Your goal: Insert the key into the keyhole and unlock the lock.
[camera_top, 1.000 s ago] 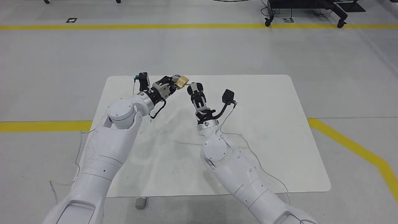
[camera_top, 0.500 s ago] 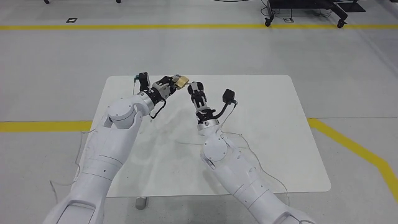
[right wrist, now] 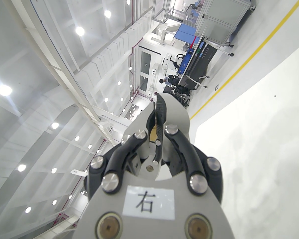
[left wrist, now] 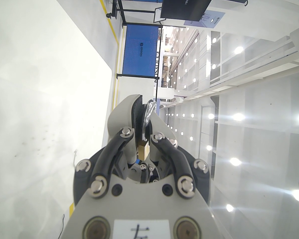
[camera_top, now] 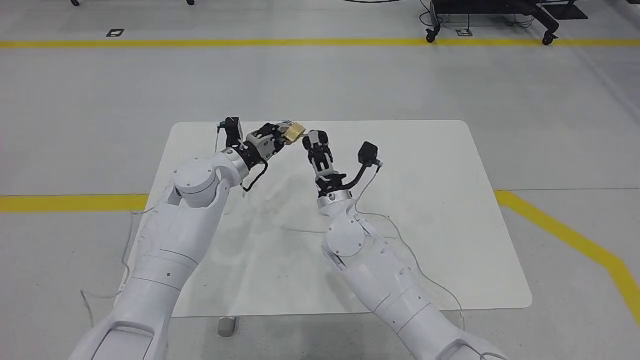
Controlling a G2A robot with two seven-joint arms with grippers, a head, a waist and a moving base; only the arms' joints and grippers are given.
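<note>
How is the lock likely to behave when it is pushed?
The lock looks like solid brass, so probably rigid and heavy for its size. Its shiny shackle sits in the left gripper, so it may slip or swivel when pushed.

The brass lock (camera_top: pixel 291 131) hangs held aloft just above the top view's centre, its silver shackle (left wrist: pixel 149 110) clamped. The key (right wrist: pixel 153 116), thin and edge-on, is gripped close to the lock's right.

A white table (camera_top: pixel 450 210) stands on a pale grey floor (camera_top: pixel 300 80) crossed by yellow lines (camera_top: pixel 300 42).
</note>
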